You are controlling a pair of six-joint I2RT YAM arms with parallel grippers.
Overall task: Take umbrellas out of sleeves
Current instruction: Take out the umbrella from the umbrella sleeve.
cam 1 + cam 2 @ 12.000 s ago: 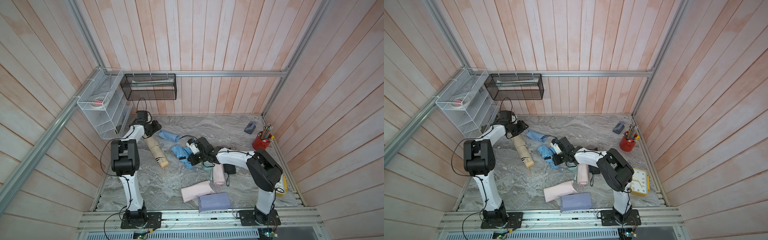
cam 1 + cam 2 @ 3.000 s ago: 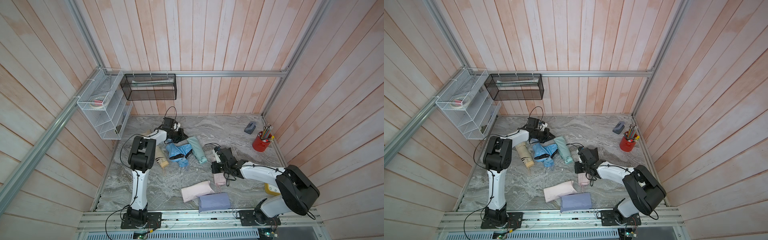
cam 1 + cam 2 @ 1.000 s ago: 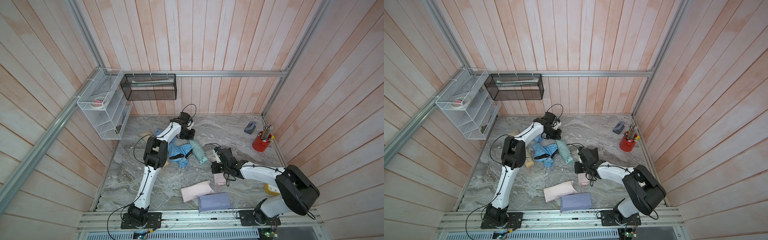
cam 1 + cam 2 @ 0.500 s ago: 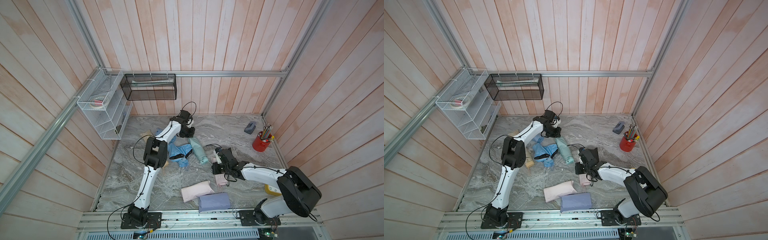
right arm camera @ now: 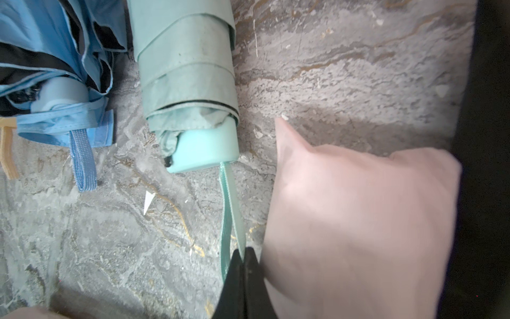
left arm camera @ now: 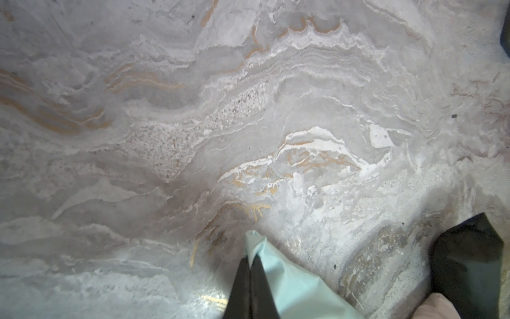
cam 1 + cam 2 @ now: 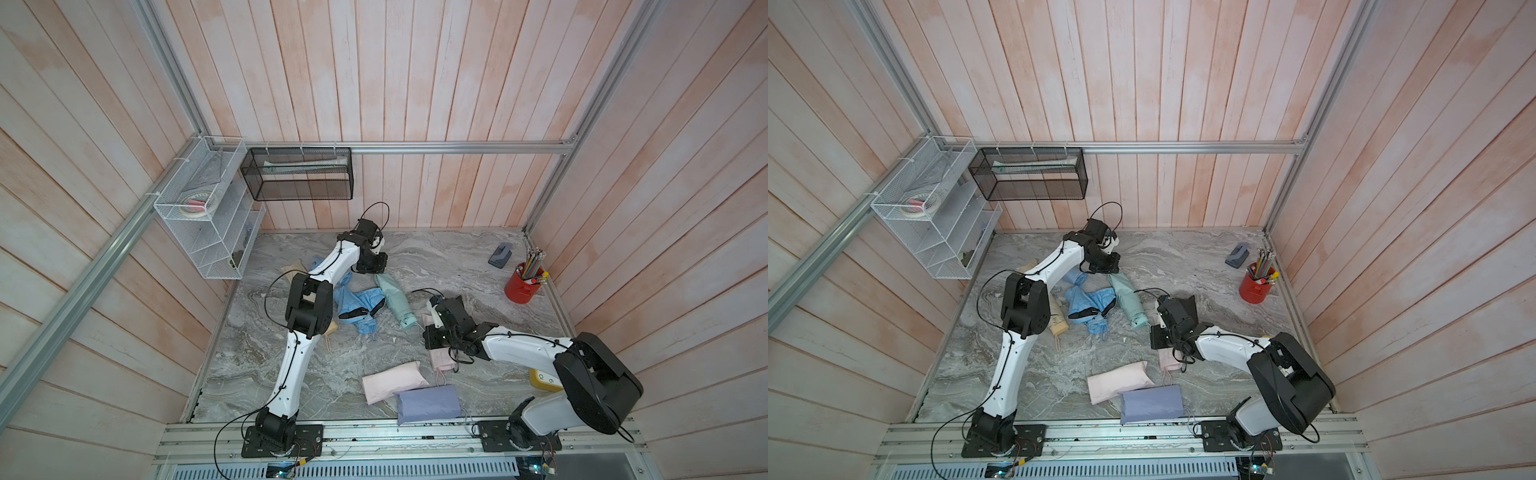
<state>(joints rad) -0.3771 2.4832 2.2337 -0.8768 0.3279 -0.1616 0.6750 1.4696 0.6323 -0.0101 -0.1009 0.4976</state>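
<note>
My left gripper (image 6: pixel 249 263) has swung across, clamping the mint sleeve (image 6: pixel 289 284); my right gripper (image 5: pixel 242 256) pinches the wrist strap (image 5: pixel 230 210) of the mint umbrella (image 5: pixel 193 116); extraction can begin.

My left gripper (image 6: pixel 249 265) is pinched tight out at twelve o'clock; my right gripper (image 5: pixel 244 255), clamped too, lies low at three.
</note>
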